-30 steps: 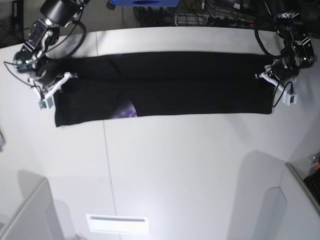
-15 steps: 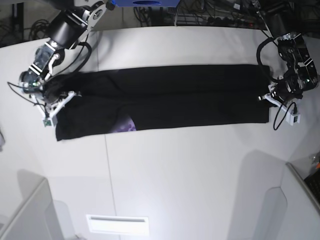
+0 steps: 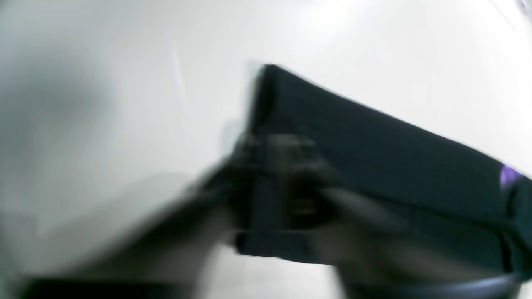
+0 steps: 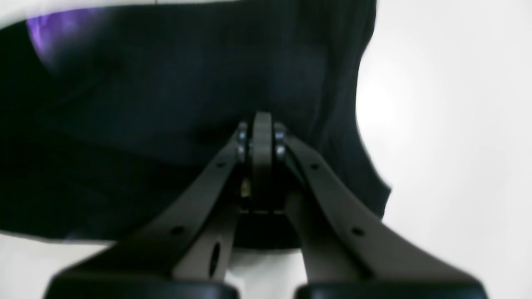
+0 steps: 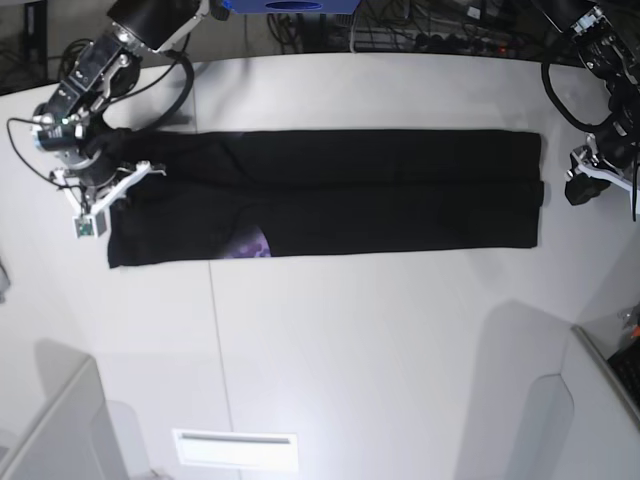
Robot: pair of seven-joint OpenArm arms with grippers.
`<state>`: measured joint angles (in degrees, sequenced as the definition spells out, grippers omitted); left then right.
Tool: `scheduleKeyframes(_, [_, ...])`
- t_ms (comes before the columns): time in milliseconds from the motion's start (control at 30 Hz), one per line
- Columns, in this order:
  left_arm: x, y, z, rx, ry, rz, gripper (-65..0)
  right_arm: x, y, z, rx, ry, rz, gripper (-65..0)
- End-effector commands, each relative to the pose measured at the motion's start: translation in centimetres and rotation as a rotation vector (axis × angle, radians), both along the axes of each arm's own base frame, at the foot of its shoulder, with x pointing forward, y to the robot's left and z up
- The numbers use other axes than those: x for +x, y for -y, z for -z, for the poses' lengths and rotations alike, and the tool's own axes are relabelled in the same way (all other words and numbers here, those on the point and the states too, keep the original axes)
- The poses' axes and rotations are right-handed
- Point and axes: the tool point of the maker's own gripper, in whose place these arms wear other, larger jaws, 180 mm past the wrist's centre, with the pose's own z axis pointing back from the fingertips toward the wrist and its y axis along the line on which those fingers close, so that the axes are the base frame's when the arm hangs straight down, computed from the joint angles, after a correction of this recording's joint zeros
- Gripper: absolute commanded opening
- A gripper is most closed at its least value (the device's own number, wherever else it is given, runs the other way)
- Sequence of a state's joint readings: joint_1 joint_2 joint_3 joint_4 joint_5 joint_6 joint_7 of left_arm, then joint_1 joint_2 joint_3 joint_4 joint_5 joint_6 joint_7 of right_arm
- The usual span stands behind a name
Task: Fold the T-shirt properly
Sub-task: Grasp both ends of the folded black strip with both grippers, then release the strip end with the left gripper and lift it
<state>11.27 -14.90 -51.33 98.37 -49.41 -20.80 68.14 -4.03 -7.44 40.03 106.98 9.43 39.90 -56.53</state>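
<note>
The black T-shirt (image 5: pixel 380 190) lies folded into a long flat band across the white table (image 5: pixel 350 350), with a bit of purple print (image 5: pixel 252 243) at its front edge. My right gripper (image 5: pixel 105 190) sits on the shirt's left end. In the right wrist view its fingertips (image 4: pixel 262 133) meet, shut on the black cloth (image 4: pixel 145 104). My left gripper (image 5: pixel 580 188) hangs off the shirt's right end, apart from it. The left wrist view is blurred: the fingers (image 3: pixel 245 166) stand a little apart in front of the shirt's end (image 3: pixel 395 166).
A blue box (image 5: pixel 290 5) and cables (image 5: pixel 420 30) lie beyond the table's far edge. White partitions rise at the front left (image 5: pixel 60 430) and front right (image 5: pixel 600 400). A white label (image 5: pixel 235 448) sits near the front edge.
My left gripper has let go of the shirt's right end and pulled away to the right. The shirt now lies flat and straight. The right gripper has shifted slightly, still holding.
</note>
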Motion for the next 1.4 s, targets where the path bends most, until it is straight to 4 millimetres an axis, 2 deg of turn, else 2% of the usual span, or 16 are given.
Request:
scheduleKeyframes(0, [0.9,-0.5,-1.2,0.005,0.048,-0.002,-36.2,1.1,0.1,-2.0,-0.007,0.085,-0.008,-65.0])
scheduleKeyframes(67, [0.6,-0.8,-0.1,-0.026,0.027,-0.018,-16.8,0.8,0.1,-2.3,-0.012,0.090,-0.011,-65.0])
scheduleKeyframes(133, [1.1,-0.9,0.5,-0.055,0.027,-0.029,-4.6,0.5,0.1,-2.1,-0.013,0.082,-0.011,-65.0])
scheduleKeyframes(167, [1.3,-0.9,0.9,-0.069,0.027,-0.028,-2.3,0.4,0.1,-2.0,-0.013,0.080,-0.011,-65.0])
scheduleKeyframes(333, [2.2,-1.0,2.3,-0.130,0.025,-0.035,-2.0,0.0,0.1,-1.8,-0.014,0.071,-0.011,-65.0])
scheduleKeyframes(500, [3.4,1.3,4.1,-0.154,-0.034,0.051,-2.1,-0.1,0.1,-1.8,-0.015,0.069,-0.011,-65.0])
scheduleKeyframes(567, [3.8,1.9,4.8,-0.165,-0.032,0.061,-4.8,-0.1,0.1,-1.7,-0.015,0.067,-0.011,-65.0])
scheduleKeyframes(700, [4.0,2.6,6.5,-0.179,-0.043,0.062,-18.3,-0.3,0.1,-1.6,-0.015,0.063,-0.010,-65.0])
scheduleKeyframes(800, [3.9,3.4,7.6,-0.190,-0.077,0.087,-23.7,-0.5,0.1,-1.5,-0.015,0.059,-0.010,-65.0])
scheduleKeyframes(1133, [3.9,3.5,7.9,-0.196,-0.086,0.089,-26.8,-0.5,0.1,-1.5,-0.015,0.059,-0.010,-65.0])
scheduleKeyframes(1167, [3.9,3.5,7.9,-0.196,-0.086,0.089,-29.9,-0.5,0.1,-1.5,-0.015,0.059,-0.010,-65.0])
scheduleKeyframes(1200, [3.9,3.5,7.9,-0.196,-0.086,0.089,-36.0,-0.5,0.1,-1.5,-0.015,0.059,-0.010,-65.0])
scheduleKeyframes(1300, [3.9,3.4,7.9,-0.195,-0.085,0.089,-60.1,-0.5,0.1,-1.5,-0.015,0.057,-0.010,-65.0])
scheduleKeyframes(1333, [3.9,3.3,7.8,-0.192,-0.084,0.086,-65.0,-0.5,0.1,-1.5,-0.014,0.058,-0.010,-65.0])
scheduleKeyframes(1367, [3.8,3.1,7.9,-0.183,-0.091,0.085,-65.0,-0.6,0.2,-1.5,-0.014,0.058,-0.008,-65.0])
